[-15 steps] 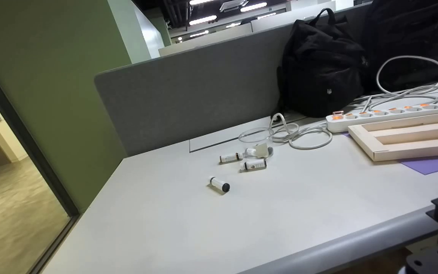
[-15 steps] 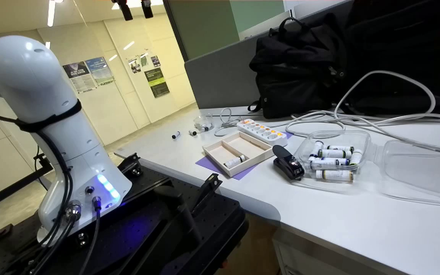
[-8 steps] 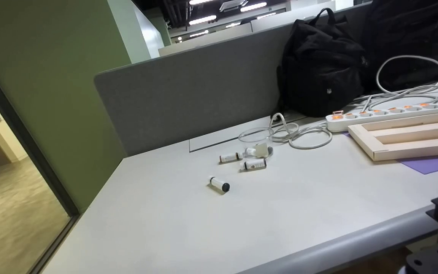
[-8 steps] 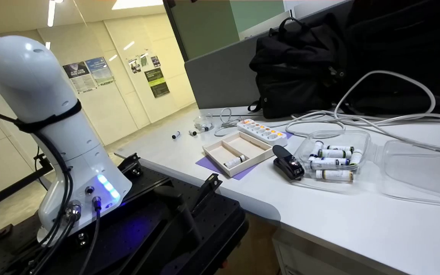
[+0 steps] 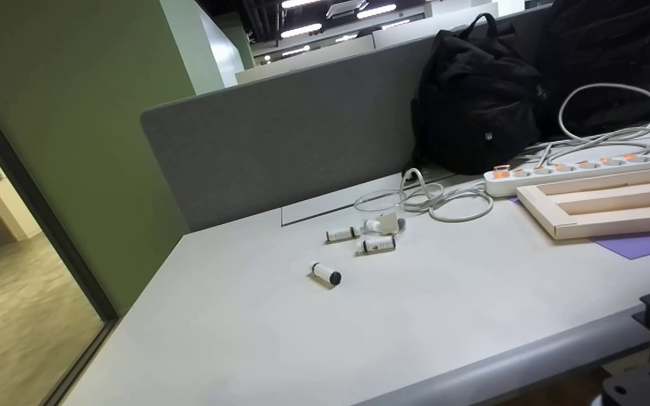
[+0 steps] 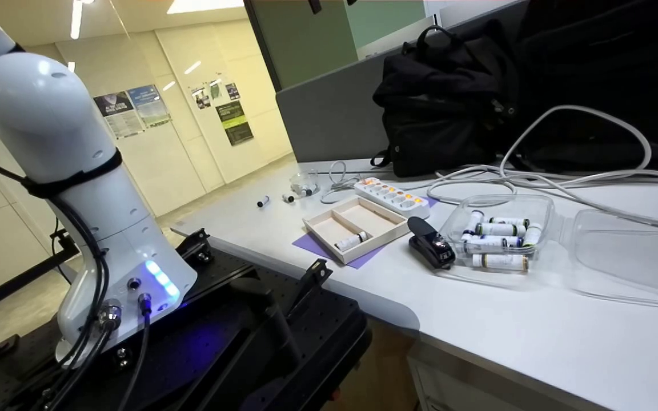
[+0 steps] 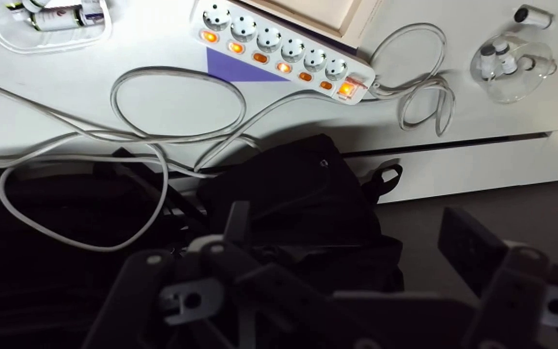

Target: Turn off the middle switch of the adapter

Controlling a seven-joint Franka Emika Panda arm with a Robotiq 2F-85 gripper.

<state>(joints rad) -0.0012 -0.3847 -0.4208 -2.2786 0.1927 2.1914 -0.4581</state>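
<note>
The adapter, a long white power strip, lies on the table in both exterior views (image 5: 534,179) (image 6: 392,196). The wrist view shows the adapter (image 7: 271,42) from above, sockets in a row with small orange switches alongside. The switch at the middle of the row (image 7: 284,67) is lit. Its two neighbours in the row look unlit. A larger lit switch (image 7: 347,88) sits at the cable end. My gripper (image 7: 354,230) is open and empty, over the black backpack in the wrist view, apart from the adapter. Its dark tips (image 6: 333,3) just show at the top edge of an exterior view.
A wooden tray (image 6: 322,242) on purple paper sits beside the adapter. A black backpack (image 6: 437,114) and looped white cables (image 7: 177,72) lie behind it. A black stapler (image 6: 432,242), clear box (image 6: 549,208) with small bottles, and loose bottles (image 5: 325,273) are nearby.
In an exterior view the gripper tips at the top edge have moved right, and the upper arm has shifted. The adapter and other objects on the table have not moved.
</note>
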